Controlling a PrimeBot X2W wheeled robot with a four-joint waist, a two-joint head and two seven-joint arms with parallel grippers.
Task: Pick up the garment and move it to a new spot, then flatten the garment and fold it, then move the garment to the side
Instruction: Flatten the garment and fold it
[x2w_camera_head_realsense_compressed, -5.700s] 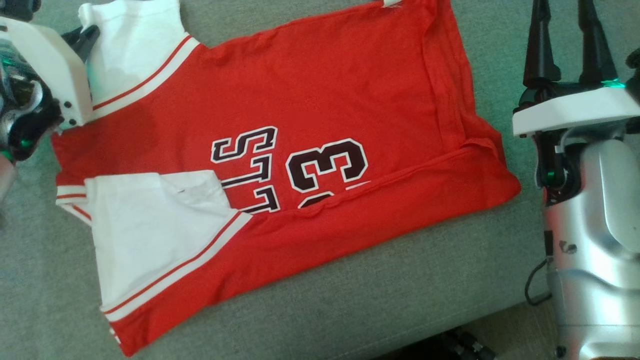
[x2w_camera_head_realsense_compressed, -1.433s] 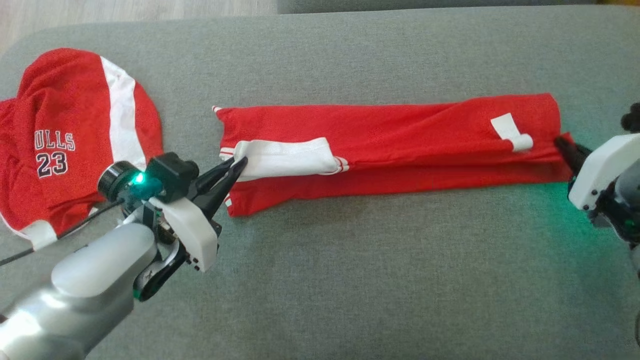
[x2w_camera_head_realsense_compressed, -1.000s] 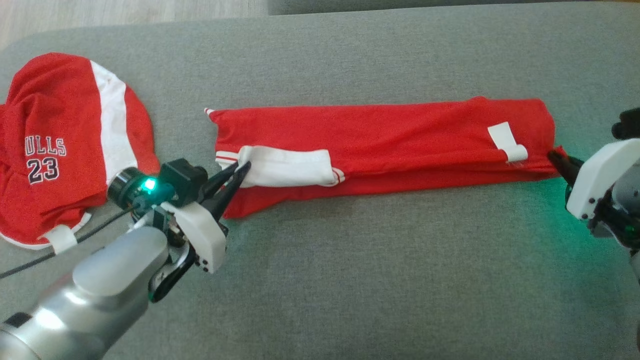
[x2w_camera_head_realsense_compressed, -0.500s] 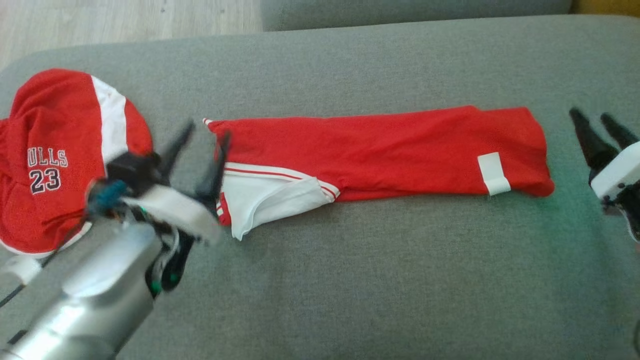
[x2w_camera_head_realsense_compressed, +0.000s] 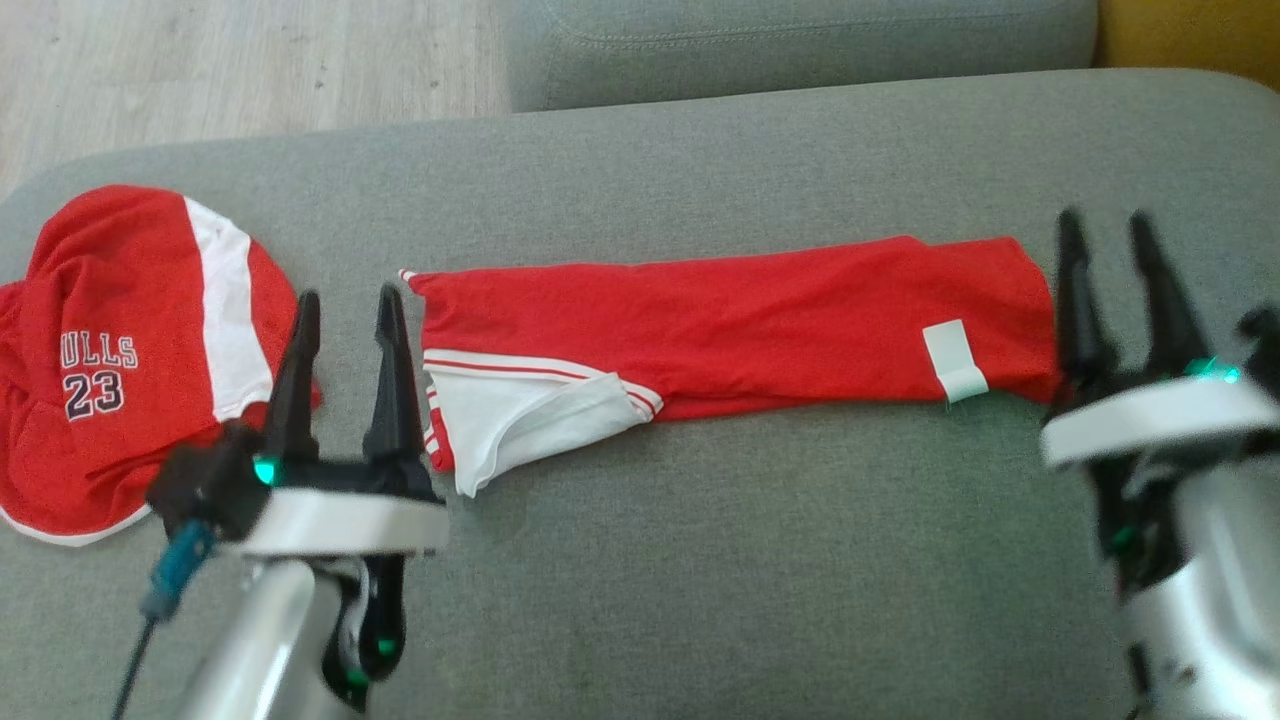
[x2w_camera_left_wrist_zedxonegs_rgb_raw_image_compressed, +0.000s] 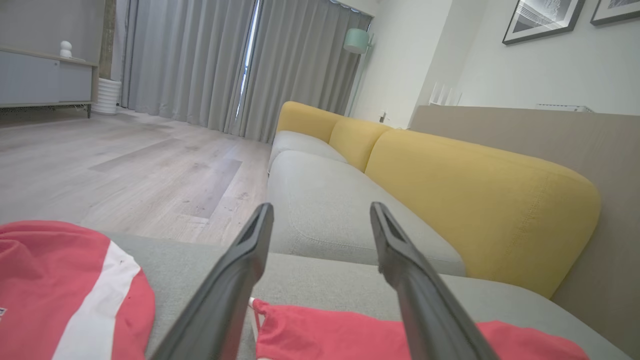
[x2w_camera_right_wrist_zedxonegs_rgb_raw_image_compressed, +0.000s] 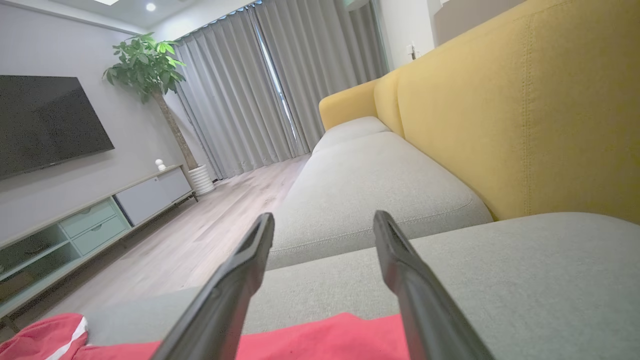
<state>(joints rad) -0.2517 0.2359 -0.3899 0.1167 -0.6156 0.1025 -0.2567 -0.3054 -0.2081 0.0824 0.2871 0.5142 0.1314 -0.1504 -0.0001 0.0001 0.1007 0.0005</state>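
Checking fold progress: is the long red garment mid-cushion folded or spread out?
Folded: the long red garment lies as a narrow strip on the grey cushion, a white sleeve panel poking out at one end.

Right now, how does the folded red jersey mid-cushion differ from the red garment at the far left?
The folded jersey lies as a flat strip; the left garment sits in a rumpled heap. The left garment shows "ULLS 23" lettering; the folded jersey shows none, just a white tag and white sleeve. Both are red with white trim, on the grey sofa cushion.
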